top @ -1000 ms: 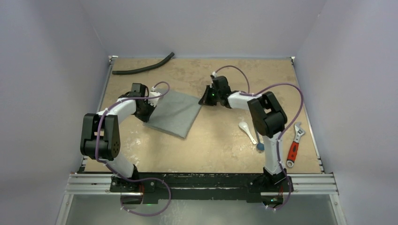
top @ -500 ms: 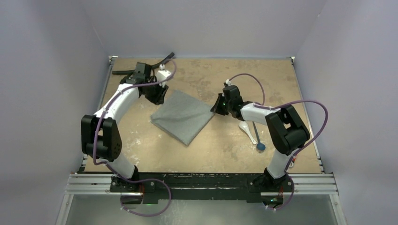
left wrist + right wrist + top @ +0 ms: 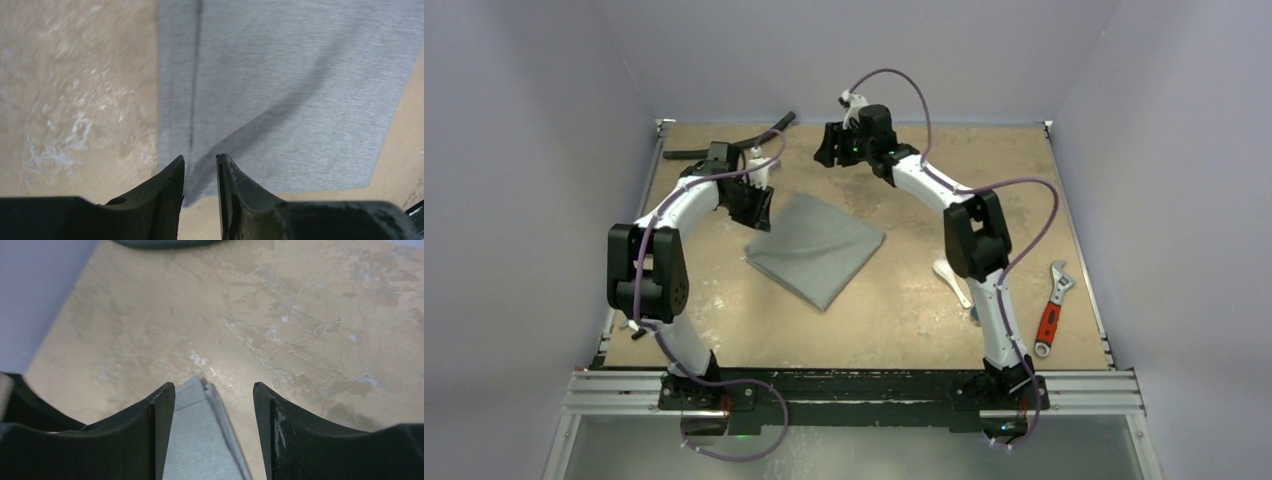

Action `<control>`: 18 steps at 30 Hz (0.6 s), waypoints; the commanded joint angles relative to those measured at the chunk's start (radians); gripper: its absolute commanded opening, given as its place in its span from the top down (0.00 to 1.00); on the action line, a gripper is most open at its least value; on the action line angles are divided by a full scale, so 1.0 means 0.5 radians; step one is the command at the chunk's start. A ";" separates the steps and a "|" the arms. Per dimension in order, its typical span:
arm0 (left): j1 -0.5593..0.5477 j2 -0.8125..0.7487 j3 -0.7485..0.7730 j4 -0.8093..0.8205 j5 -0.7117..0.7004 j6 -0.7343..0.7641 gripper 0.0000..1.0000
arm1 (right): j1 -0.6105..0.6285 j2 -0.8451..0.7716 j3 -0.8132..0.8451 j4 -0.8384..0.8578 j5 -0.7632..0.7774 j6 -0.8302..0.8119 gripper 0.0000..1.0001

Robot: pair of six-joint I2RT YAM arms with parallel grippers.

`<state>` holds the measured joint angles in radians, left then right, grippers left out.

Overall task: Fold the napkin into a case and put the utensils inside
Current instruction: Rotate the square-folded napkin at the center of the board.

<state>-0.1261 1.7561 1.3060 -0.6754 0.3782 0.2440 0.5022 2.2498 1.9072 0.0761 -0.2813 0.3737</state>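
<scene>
Mid-fold: left tool [image 3: 200, 159], a slit open and empty, hovers at the grey cloth napkin's [image 3: 816, 245] ten-o'clock corner; right tool [image 3: 214, 386] gapes empty at twelve. Next, we reckon, pinch that corner.

No writing, label, brand, number or sign could be read in any view, whether on the napkin [image 3: 816, 248], the wrench [image 3: 1051, 310] near the desk's right edge, or the hose [image 3: 724, 148] at its far left corner.
</scene>
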 commanded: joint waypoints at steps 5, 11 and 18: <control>0.235 0.052 -0.075 0.213 0.062 -0.190 0.73 | 0.153 0.384 0.344 -0.201 -0.066 -0.567 0.37; 0.249 0.106 -0.092 0.213 0.081 -0.205 0.74 | 0.165 0.439 0.321 -0.076 -0.166 -0.623 0.39; 0.252 0.148 -0.127 0.242 0.044 -0.169 0.74 | 0.171 0.479 0.291 -0.070 -0.208 -0.622 0.47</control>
<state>-0.0021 1.8206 1.2518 -0.5842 0.3904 0.1638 0.5938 2.5069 2.0327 0.0128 -0.3588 0.0875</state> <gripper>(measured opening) 0.263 0.558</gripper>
